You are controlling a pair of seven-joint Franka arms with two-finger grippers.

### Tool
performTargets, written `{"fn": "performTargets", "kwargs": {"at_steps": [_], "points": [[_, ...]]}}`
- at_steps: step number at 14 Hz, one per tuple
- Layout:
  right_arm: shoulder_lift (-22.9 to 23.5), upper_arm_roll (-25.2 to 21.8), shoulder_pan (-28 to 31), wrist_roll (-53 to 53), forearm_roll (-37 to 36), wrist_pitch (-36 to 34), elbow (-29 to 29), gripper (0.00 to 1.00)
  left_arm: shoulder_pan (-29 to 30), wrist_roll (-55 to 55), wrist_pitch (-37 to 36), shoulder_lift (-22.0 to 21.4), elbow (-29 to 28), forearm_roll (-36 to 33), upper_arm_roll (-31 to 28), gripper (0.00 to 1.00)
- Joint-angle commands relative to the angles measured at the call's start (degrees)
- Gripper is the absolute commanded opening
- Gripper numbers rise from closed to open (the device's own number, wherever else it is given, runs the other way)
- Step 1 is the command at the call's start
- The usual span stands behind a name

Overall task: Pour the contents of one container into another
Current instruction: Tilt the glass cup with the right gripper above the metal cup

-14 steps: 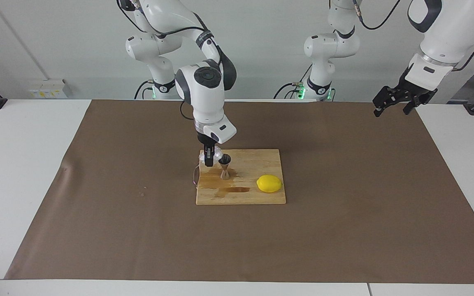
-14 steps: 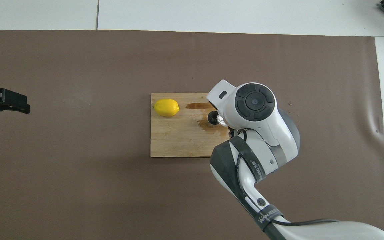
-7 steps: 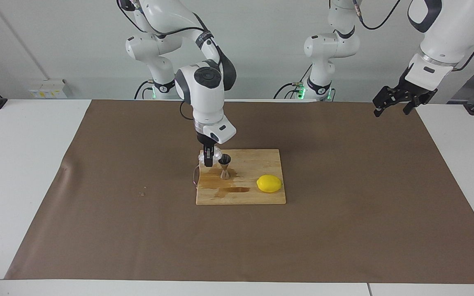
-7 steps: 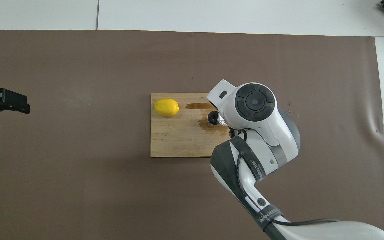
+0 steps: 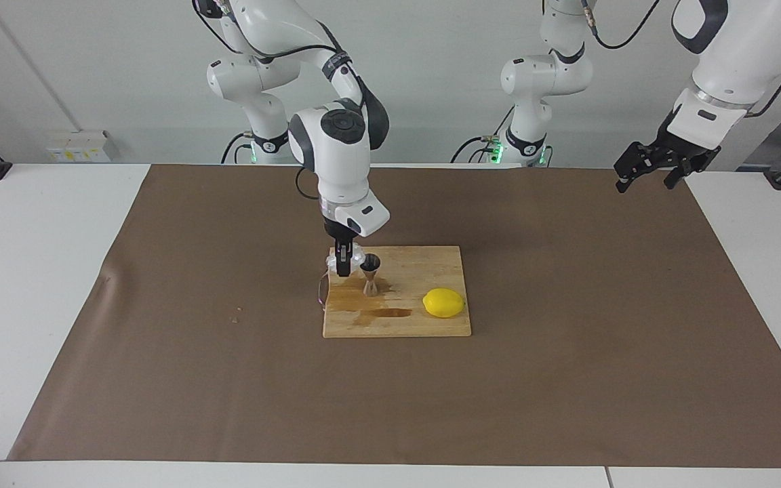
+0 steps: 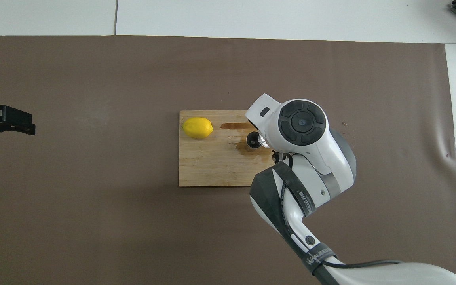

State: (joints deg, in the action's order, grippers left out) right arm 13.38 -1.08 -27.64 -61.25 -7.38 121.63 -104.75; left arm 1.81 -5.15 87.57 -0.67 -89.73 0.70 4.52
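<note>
Black arm band (image 6: 297,196), lettering unreadable

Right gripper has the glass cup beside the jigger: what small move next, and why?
Probably tip the glass cup further over the jigger's mouth: the right gripper holds it at the rim, and the cutting board already shows spill stains. The left gripper waits open.

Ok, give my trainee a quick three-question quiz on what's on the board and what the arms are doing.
1. True or false: the lemon lies on the cutting board.
2. What does the right gripper hold? A) glass cup B) lemon C) nothing
3. Which vessel stands beside the glass cup?

Key: 1 true. 2 A, tipped at the jigger. 3 the jigger. The left gripper waits open over the mat's edge.
</note>
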Motion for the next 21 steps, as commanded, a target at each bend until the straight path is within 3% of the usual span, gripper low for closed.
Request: {"fn": "performTargets", "kwargs": {"at_steps": [1,21], "points": [[-0.1,0.21,0.13,0.87,-1.76,1.32,-0.37,0.36,0.3,-0.21,-0.47,-1.35,-1.33,-0.35,0.14,1.0],[0.16,0.21,0.75,2.28,-0.53,1.85,-0.1,0.37,0.21,-0.21,-0.47,-1.35,-1.24,-0.35,0.14,1.0]]}}
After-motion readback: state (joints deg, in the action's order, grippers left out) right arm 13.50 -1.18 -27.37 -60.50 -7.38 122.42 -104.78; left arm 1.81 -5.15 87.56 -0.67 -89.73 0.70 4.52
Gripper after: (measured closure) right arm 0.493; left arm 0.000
